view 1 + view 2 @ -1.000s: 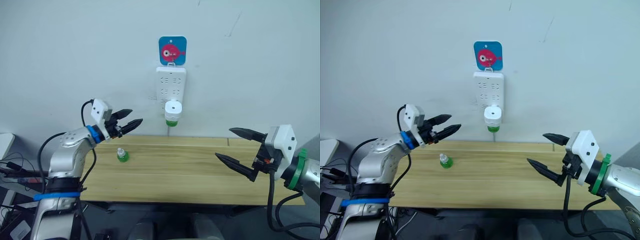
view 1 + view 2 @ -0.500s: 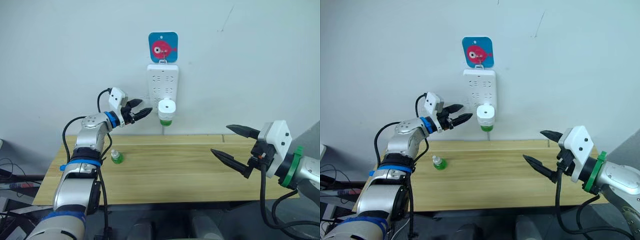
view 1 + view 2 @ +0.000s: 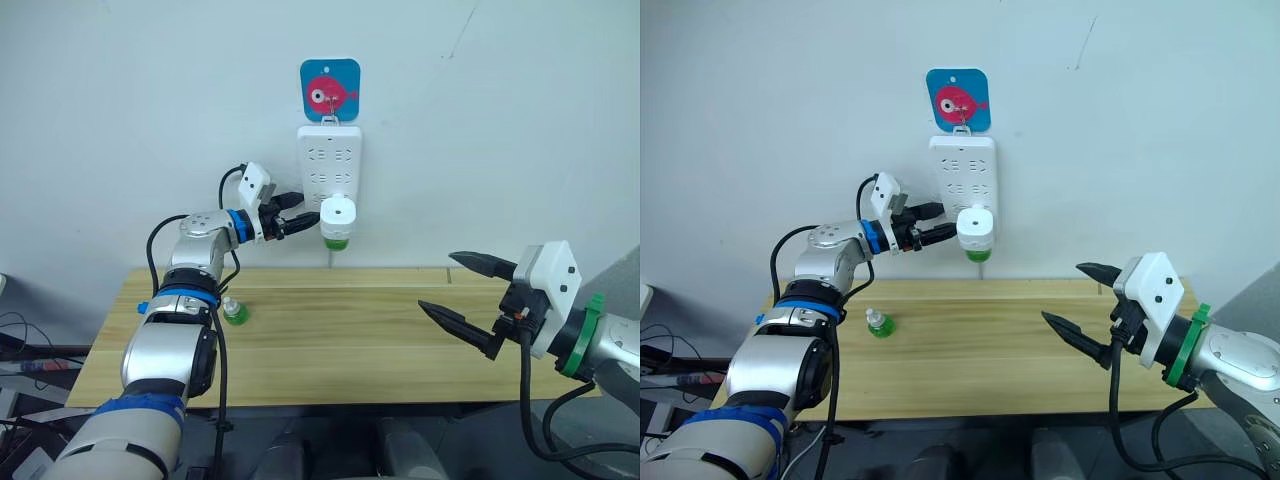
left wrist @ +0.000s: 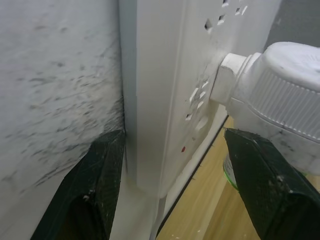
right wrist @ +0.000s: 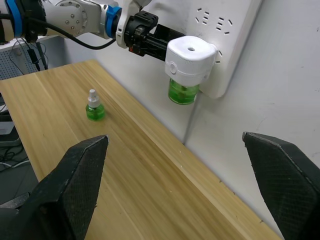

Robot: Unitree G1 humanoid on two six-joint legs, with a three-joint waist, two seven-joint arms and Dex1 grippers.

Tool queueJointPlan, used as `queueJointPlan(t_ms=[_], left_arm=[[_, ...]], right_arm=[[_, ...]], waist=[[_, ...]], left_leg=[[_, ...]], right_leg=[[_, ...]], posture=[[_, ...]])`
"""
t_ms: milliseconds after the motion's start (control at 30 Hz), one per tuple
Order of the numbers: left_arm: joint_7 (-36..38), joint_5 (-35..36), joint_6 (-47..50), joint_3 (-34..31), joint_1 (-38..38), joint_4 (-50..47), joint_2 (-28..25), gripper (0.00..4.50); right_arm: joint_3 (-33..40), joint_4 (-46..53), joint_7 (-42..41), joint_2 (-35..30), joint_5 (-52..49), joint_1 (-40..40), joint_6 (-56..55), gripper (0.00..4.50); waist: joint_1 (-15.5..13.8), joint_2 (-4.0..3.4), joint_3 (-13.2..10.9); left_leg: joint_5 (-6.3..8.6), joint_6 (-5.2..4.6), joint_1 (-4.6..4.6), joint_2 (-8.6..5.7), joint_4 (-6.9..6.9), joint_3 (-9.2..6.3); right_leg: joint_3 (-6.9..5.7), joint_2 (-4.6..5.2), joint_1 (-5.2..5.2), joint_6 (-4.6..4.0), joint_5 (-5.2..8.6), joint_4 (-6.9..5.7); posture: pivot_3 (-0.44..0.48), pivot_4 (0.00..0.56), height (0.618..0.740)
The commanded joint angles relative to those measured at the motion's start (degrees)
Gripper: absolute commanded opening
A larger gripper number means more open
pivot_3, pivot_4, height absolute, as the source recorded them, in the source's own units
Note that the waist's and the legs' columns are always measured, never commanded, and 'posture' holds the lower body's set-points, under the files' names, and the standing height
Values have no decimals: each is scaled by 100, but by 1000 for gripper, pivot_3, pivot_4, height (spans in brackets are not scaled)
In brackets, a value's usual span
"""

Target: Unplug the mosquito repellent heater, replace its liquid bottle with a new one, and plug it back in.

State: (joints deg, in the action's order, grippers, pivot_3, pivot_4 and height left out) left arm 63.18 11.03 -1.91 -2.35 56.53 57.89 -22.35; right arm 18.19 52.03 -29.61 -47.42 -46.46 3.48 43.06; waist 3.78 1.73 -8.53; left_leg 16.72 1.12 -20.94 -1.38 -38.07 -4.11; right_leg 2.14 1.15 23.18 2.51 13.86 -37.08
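Wall-mounted power strip (image 3: 329, 169) carries the mosquito repellent heater (image 3: 338, 214), green bottle (image 5: 182, 92) socketed, open left gripper (image 3: 297, 214) beside it.

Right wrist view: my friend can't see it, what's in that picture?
A small white rounded plastic heater with a green bottle under it is plugged into a white power strip on the wall, and the left gripper reaches up beside it. A small green bottle stands on the wooden table.

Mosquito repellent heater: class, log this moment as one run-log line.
left gripper: open, at heater | mosquito repellent heater: plugged into power strip | right gripper: open, idle
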Motion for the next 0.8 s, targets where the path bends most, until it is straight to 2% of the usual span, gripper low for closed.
queueJointPlan(t_ms=[33,300,367,667,800], left_arm=[[-47,-63,-199,-43,254,52,16,3309],[454,5,-131,-37,372,-8,155,3309],[495,-1,-124,-60,419,7,169,3309],[576,40,-64,-141,503,66,212,3309],[652,64,21,-164,476,38,185,2059]], right_arm=[[141,250,68,-52,-109,-16,-47,4500],[140,281,49,-46,-186,68,-80,4500],[133,288,37,-45,-212,82,-92,4500],[56,286,118,-22,-287,26,-105,4500],[-94,219,370,110,-300,-239,-65,4500]], waist=[[1,0,0],[28,0,0],[65,0,0],[123,0,0],[135,0,0]], left_leg=[[0,0,0,0,0,-1],[0,0,0,-2,-2,6],[1,-1,-1,-2,-1,6],[3,-6,-1,-2,-1,6],[3,-6,1,-2,-2,8]], right_leg=[[0,0,0,0,0,0],[-1,-1,0,18,8,0],[-1,-1,0,-3,-4,1],[0,-2,1,-2,-4,-1],[0,-2,0,-2,-4,-3]], posture=[[-230,135,740],[-231,134,740],[-235,133,740],[-242,131,740],[-239,129,740]])
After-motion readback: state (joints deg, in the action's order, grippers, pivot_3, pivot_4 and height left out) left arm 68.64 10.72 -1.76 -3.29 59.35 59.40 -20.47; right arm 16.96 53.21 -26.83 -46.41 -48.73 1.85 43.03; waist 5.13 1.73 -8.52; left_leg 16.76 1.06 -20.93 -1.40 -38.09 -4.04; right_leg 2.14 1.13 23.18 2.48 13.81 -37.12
